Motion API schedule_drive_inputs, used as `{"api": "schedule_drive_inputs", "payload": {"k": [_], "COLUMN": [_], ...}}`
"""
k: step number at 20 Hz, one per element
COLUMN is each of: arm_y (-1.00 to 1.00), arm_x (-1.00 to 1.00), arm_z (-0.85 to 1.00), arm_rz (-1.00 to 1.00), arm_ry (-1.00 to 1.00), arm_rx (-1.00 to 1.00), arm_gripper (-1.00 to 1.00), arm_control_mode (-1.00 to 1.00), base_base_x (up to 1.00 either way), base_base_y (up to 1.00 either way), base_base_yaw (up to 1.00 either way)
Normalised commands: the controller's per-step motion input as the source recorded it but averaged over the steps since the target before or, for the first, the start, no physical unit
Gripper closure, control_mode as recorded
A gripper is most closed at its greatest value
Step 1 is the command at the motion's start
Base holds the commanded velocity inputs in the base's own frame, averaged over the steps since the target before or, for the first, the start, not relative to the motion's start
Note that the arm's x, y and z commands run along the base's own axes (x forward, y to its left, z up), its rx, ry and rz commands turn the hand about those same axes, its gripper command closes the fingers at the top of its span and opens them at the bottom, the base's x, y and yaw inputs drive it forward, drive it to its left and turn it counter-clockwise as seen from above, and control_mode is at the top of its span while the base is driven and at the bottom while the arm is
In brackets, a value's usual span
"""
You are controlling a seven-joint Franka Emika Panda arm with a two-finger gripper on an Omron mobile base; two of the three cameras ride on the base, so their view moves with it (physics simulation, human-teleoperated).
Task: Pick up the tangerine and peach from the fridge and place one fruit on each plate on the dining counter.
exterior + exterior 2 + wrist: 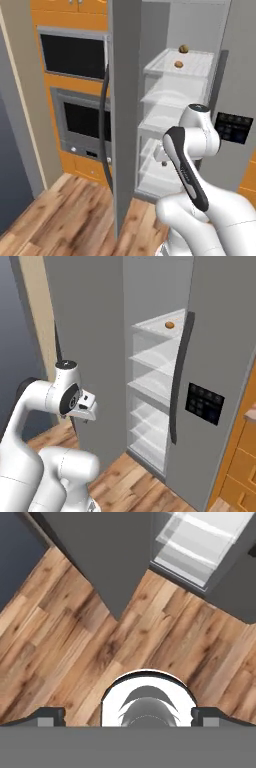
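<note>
The fridge (175,100) stands open; the fingers (128,717), spread wide and empty, point at the floor (75,642). A small orange fruit (178,64), perhaps the tangerine, sits on the top shelf (192,67). Lift the arm and approach level, clear of the door (122,110).

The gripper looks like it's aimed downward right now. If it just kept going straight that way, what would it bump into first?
Most likely the wooden floor in front of the open fridge. The gripper, jaws wide and empty, looks straight down at the planks, though the robot's own white base sits close below, so depth there is unclear.
</note>
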Motion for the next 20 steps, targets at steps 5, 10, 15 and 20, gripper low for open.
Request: {"api": "schedule_drive_inputs", "payload": {"k": [5,10,15,20], "arm_y": [0.0,0.0,0.0,0.0], "arm_x": [0.0,0.0,0.0,0.0], "arm_z": [0.0,0.0,0.0,0.0], "arm_rz": [0.0,0.0,0.0,0.0], "arm_ry": [0.0,0.0,0.0,0.0], "arm_rx": [0.0,0.0,0.0,0.0], "arm_gripper": [-1.0,-1.0,-1.0,-1.0], "arm_control_mode": [1.0,1.0,1.0,1.0], "base_base_x": [0.64,0.55,0.53,0.66], "base_base_y": [0.34,0.3,0.27,0.29], "base_base_yaw": [-0.5,-0.55,-0.56,-0.06]}}
